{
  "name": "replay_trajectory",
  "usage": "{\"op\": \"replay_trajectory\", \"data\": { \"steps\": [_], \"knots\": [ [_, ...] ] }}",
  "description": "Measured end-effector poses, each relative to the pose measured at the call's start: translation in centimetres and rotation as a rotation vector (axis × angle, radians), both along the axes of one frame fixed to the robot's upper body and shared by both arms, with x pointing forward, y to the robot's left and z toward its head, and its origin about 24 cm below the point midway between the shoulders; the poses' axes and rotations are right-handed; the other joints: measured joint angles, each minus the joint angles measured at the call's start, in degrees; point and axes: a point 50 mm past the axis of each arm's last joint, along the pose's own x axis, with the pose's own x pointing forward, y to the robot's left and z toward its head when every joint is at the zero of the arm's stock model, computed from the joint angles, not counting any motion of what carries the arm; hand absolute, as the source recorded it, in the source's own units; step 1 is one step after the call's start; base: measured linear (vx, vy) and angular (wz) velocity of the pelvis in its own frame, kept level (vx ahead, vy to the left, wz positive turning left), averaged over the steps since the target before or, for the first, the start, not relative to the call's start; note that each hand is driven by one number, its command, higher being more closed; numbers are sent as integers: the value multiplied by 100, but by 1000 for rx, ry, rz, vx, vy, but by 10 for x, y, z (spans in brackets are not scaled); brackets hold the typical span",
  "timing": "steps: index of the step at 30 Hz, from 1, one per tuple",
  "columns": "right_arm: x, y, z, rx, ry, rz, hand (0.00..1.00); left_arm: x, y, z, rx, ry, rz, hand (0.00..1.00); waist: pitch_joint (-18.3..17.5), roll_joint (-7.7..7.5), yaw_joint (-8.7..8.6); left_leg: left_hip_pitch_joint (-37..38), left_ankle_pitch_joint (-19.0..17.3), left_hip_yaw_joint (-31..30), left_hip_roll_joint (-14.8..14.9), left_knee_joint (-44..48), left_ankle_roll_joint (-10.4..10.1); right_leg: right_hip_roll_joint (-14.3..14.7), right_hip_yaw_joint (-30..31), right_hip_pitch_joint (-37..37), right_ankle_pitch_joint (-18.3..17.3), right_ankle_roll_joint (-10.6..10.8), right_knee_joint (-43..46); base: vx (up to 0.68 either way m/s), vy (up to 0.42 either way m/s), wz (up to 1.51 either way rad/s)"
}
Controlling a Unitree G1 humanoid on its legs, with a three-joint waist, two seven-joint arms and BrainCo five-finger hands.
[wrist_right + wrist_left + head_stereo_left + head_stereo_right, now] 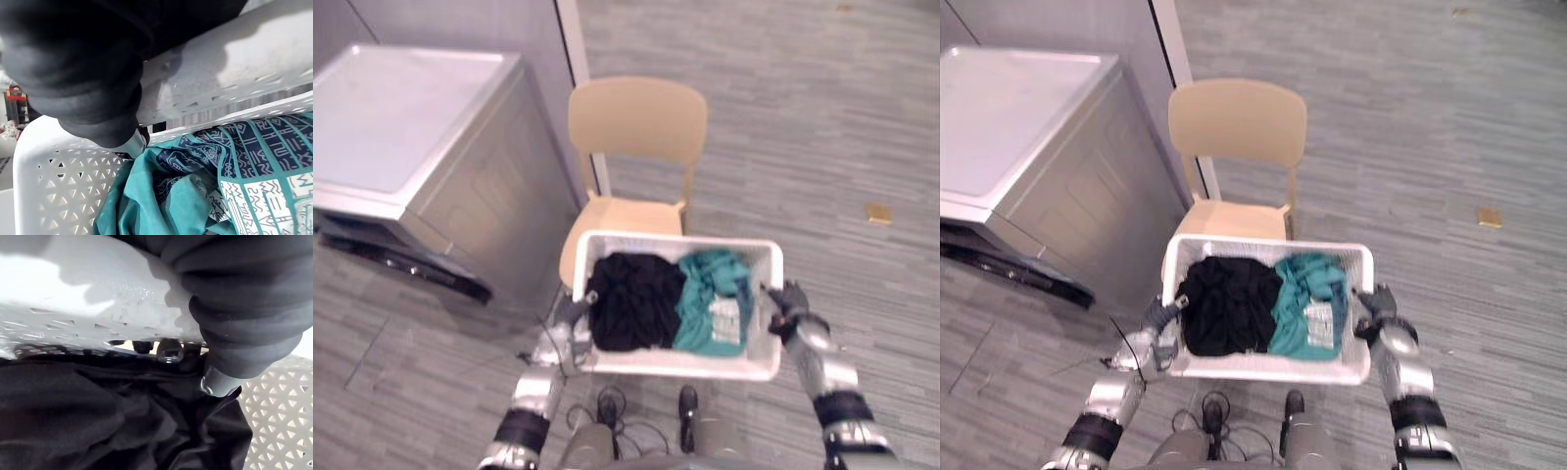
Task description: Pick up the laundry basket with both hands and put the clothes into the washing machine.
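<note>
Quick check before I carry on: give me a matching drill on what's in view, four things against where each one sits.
Things:
1. black clothes
2. teal cloth
3. chair
4. washing machine

Places:
A. just past the basket, farther from the robot
B. in the basket's right half
C. to the robot's left of the chair
D. in the basket's left half

Pairs: 1-D, 2-B, 3-A, 4-C
</note>
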Motion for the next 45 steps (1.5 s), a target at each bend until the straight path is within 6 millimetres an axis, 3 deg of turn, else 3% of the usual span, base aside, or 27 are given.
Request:
{"op": "replay_trajectory", "data": {
  "steps": [2, 5, 9, 15, 24, 29, 35, 45],
  "knots": [
    [29, 8, 43, -20, -115, 31, 100, 26, 5, 29, -15, -102, 34, 100, 137, 22, 52, -263, 60, 37, 0, 17, 0, 1, 38, -311, 38, -50, 79, -51, -43, -7],
    [55, 23, 89, -19, -238, 45, 100, 59, 16, 69, 11, -210, 69, 100, 396, 28, 105, -567, 62, 177, -3, 156, -1, -35, 170, -684, 79, -39, 242, -103, -5, -17],
    [75, 39, 132, -23, -326, 49, 100, 88, 30, 114, 45, -295, 104, 100, 688, 31, 117, -930, 55, 372, 13, 285, 1, -33, 261, -1034, 202, -18, 244, -139, 19, -11],
    [87, 51, 167, -29, -390, 45, 100, 112, 40, 154, 61, -340, 138, 100, 866, 36, 118, -1515, 30, 613, 111, 607, 23, 29, 308, -1434, 426, -31, 100, -70, 0, -7],
    [95, 64, 206, -39, -473, 54, 100, 125, 50, 203, 77, -414, 177, 100, 982, 31, 128, -2055, 4, 736, 329, 878, -15, 228, 317, -1621, 792, -85, -432, -2, -17, -9],
    [98, 64, 227, -14, -522, 47, 100, 129, 51, 237, 108, -481, 185, 100, 1131, 25, 278, -2456, -15, 749, 468, 1059, -38, 358, 289, -1801, 1003, -137, -715, -6, -32, -5],
    [102, 72, 222, -13, -488, 63, 100, 129, 59, 239, 125, -456, 211, 100, 1244, 35, 276, -2764, -15, 586, 529, 1379, -39, 394, 127, -1821, 1025, -151, -783, 10, -27, 9],
    [103, 82, 236, -12, -539, 82, 100, 128, 65, 244, 99, -467, 236, 100, 1246, 36, 329, -3078, -15, 402, 529, 1443, -38, 404, -91, -1906, 1156, -176, -972, -8, -10, 9]
  ]
}}
